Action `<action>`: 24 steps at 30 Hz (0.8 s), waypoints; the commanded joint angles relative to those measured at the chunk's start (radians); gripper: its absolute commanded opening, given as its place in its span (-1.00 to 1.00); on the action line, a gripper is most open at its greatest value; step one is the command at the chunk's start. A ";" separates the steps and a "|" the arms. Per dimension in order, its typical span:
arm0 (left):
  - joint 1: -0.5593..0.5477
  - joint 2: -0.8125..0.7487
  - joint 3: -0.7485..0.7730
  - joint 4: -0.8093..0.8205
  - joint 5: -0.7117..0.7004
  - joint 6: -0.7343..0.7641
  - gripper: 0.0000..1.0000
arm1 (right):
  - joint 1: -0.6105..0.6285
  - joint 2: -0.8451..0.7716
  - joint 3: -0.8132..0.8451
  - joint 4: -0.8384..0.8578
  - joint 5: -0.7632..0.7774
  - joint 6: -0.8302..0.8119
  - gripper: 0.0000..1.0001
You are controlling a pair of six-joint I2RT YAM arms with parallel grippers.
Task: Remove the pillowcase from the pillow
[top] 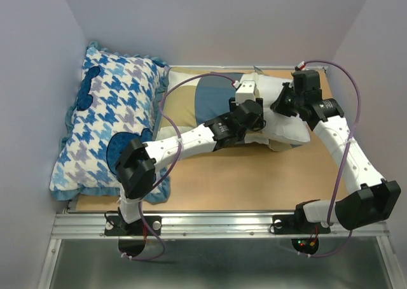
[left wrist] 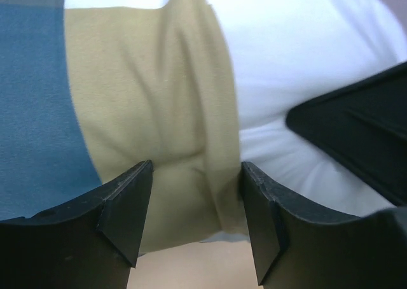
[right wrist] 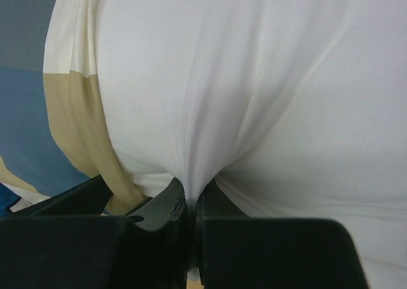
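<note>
The pillowcase [top: 191,101], in tan, slate blue and cream blocks, covers the left part of the pillow at the back middle of the table. The plain white pillow [top: 289,128] sticks out of it on the right. My left gripper [top: 254,120] is at the case's open edge near the pillow's front. In the left wrist view it [left wrist: 196,219] is open, with the tan edge of the pillowcase [left wrist: 152,104] between its fingers and the white pillow [left wrist: 299,60] to the right. My right gripper [top: 284,104] is shut [right wrist: 191,203] on a pinch of the pillow [right wrist: 267,91]. The pillowcase [right wrist: 63,111] lies to its left.
A blue-and-white houndstooth cushion [top: 111,123] with dark blue bear shapes and a frilled edge leans against the left wall. The wooden table top [top: 254,174] shows in front of the pillow. Walls close in on the left, back and right. My right gripper's black body [left wrist: 356,136] shows close beside the left fingers.
</note>
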 commanded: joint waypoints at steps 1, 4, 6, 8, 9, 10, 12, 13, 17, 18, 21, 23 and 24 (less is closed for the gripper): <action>0.024 -0.055 -0.010 -0.005 0.002 -0.013 0.37 | -0.006 -0.029 0.064 0.108 0.008 -0.009 -0.99; 0.026 -0.073 -0.031 -0.016 -0.002 -0.006 0.33 | -0.006 -0.021 0.068 0.110 0.031 -0.014 -0.99; 0.027 -0.082 -0.057 -0.025 -0.011 0.000 0.09 | -0.006 -0.016 0.071 0.109 0.048 -0.016 -0.99; 0.028 -0.092 -0.074 -0.043 -0.031 0.003 -0.22 | -0.006 -0.007 0.085 0.107 0.086 -0.020 -0.99; 0.035 -0.104 -0.080 -0.068 -0.034 -0.001 -0.60 | -0.006 0.004 0.093 0.105 0.121 -0.026 -0.99; 0.041 -0.115 -0.091 -0.085 -0.039 -0.012 -0.89 | -0.009 0.011 0.103 0.104 0.134 -0.029 -0.99; 0.070 -0.183 -0.173 -0.083 -0.038 -0.030 -1.00 | -0.017 0.028 0.143 0.096 0.148 -0.034 -0.99; 0.083 -0.213 -0.248 -0.077 -0.033 -0.033 -1.00 | -0.035 0.049 0.157 0.093 0.143 -0.032 -0.99; 0.150 -0.355 -0.437 -0.073 -0.044 -0.064 -1.00 | -0.119 0.100 0.222 0.076 0.123 -0.025 -0.99; 0.173 -0.381 -0.477 -0.068 -0.038 -0.070 -1.00 | -0.145 0.106 0.252 0.075 0.117 -0.016 -0.99; 0.253 -0.458 -0.611 -0.063 -0.018 -0.105 -1.00 | -0.262 0.132 0.310 0.056 0.045 0.009 -0.99; 0.296 -0.495 -0.655 -0.066 -0.025 -0.122 -1.00 | -0.331 0.145 0.379 0.041 0.016 0.017 -0.99; 0.310 -0.512 -0.683 -0.080 -0.036 -0.138 -1.00 | -0.374 0.162 0.428 0.023 -0.006 0.021 -0.99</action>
